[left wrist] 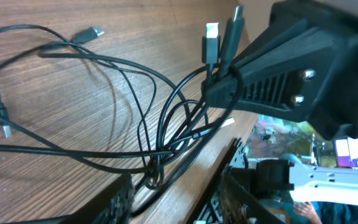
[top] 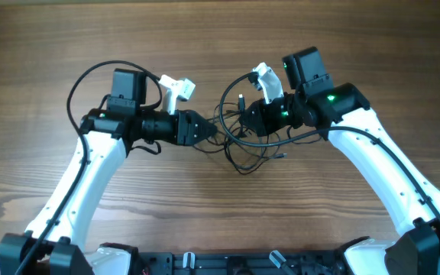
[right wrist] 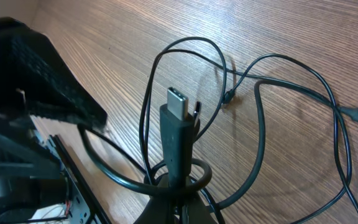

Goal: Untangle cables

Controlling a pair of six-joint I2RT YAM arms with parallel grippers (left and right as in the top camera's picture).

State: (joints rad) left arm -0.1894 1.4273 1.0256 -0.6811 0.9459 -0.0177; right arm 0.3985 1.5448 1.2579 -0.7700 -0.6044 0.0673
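You are early in the job: the cables (top: pixel 243 145) hang as one knot above the middle of the tabletop (top: pixel 67 38), between the two arms, and no lead lies apart from the rest. Separating every strand is yet to be done, as far as I can judge.

Your right hand (top: pixel 244 114), just right of centre in the overhead view, is clamped on the bundle. Its own camera shows a USB-C plug (right wrist: pixel 176 102) standing upright out of the grip with a loop circling its base. The left wrist view shows a white-tipped plug (left wrist: pixel 211 36) upright beside the dark one.

Your left hand (top: pixel 208 134) reaches the left edge of the knot. Strands run down toward it at the bottom of its own view, but it is still partly open and does not pinch them yet.

The leads are thin, black and limp, crossing in several overlapping loops. One loose USB plug (left wrist: pixel 92 31) hangs in the air at the upper left of the left wrist view.
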